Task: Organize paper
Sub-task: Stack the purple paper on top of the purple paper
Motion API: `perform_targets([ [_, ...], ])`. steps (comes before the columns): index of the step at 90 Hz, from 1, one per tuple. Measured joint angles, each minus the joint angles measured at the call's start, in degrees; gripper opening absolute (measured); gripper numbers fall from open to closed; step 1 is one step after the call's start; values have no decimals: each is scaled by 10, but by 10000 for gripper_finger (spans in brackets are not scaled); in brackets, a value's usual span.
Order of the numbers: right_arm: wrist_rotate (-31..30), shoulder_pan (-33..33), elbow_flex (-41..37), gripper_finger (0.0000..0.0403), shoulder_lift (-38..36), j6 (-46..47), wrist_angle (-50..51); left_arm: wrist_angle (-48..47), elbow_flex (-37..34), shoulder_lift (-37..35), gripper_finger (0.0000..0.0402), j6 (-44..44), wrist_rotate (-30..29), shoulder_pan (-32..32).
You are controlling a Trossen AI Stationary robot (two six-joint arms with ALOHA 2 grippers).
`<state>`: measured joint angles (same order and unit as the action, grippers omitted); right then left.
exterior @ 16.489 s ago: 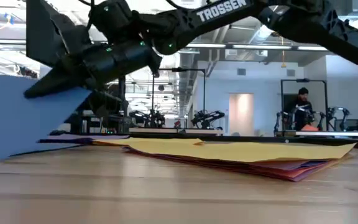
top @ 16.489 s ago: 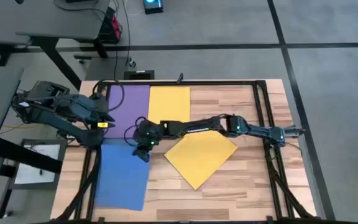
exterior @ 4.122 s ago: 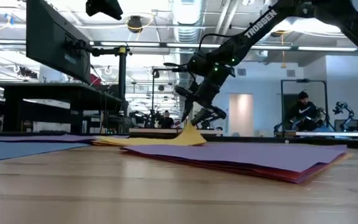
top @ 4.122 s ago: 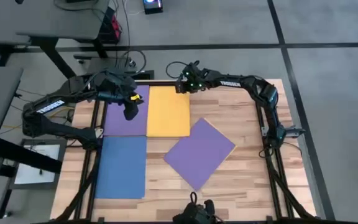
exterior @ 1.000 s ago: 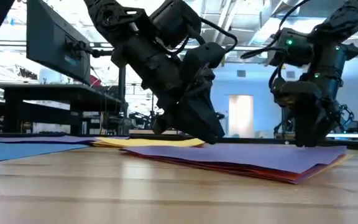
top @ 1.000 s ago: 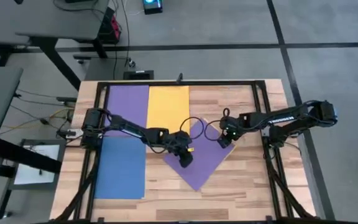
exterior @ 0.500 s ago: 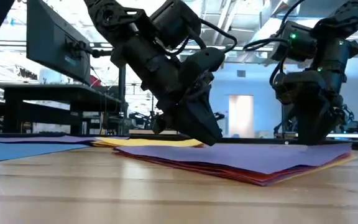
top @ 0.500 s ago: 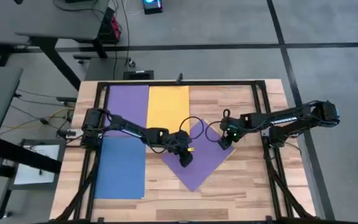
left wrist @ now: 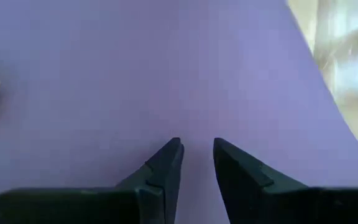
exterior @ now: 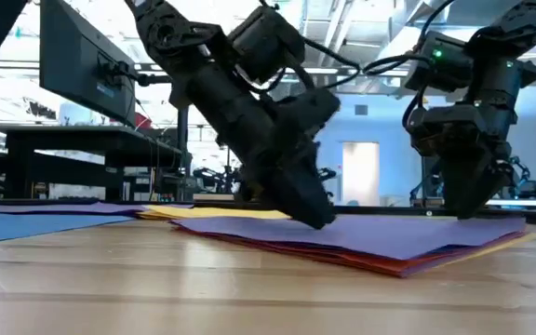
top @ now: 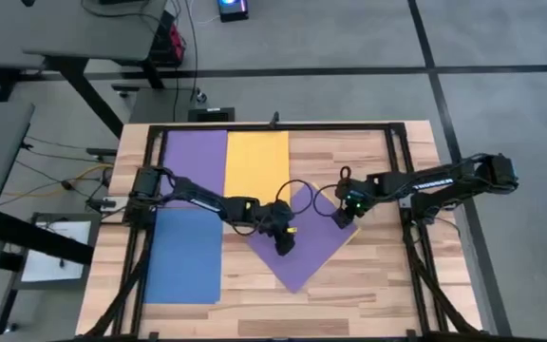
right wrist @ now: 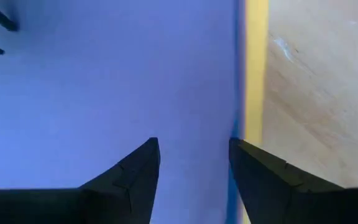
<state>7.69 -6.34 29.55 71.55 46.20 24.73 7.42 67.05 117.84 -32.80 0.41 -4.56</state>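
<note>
A slanted stack of paper lies mid-table with a purple sheet point(top: 310, 258) on top; red and yellow edges point(exterior: 408, 265) show beneath it in the low view. My left gripper point(top: 284, 245) stands on the purple sheet near its middle, its fingers a narrow gap apart. My right gripper point(top: 342, 220) stands open at the sheet's right corner. Three single sheets lie flat on the table: purple point(top: 196, 161) and yellow point(top: 257, 163) side by side at the far left, and blue point(top: 186, 256) at the near left. My left gripper sets both fingertips point(left wrist: 174, 149) down on the top purple sheet's face point(left wrist: 197, 93), near its middle, slanting down from the table's left. The sheet lies flat on the stack. My right gripper comes from above with its fingertips point(exterior: 463, 212) on the purple sheet beside its right edge point(right wrist: 236, 74); a yellow sheet's edge point(right wrist: 255, 62) shows just past that edge. Nothing lies between its fingers.
A black frame point(top: 273, 126) runs around the wooden table. Bare wood point(top: 387, 275) lies to the right of the stack and near it. A white printed sheet point(top: 60, 249) lies off the table at the left. Desks and other robots stand in the room behind.
The top purple sheet has slid a little toward the table's left over the stack under both grippers. Its near corner has shifted left in the low view, and a yellow edge still shows at its right corner. My left gripper has dipped slightly lower onto the sheet.
</note>
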Motion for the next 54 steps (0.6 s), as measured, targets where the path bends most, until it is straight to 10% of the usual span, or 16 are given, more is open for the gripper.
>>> perform_targets([
  [54,0,4,0,182,0,-2,-1,-7,46,8,81,61,-15,6],
])
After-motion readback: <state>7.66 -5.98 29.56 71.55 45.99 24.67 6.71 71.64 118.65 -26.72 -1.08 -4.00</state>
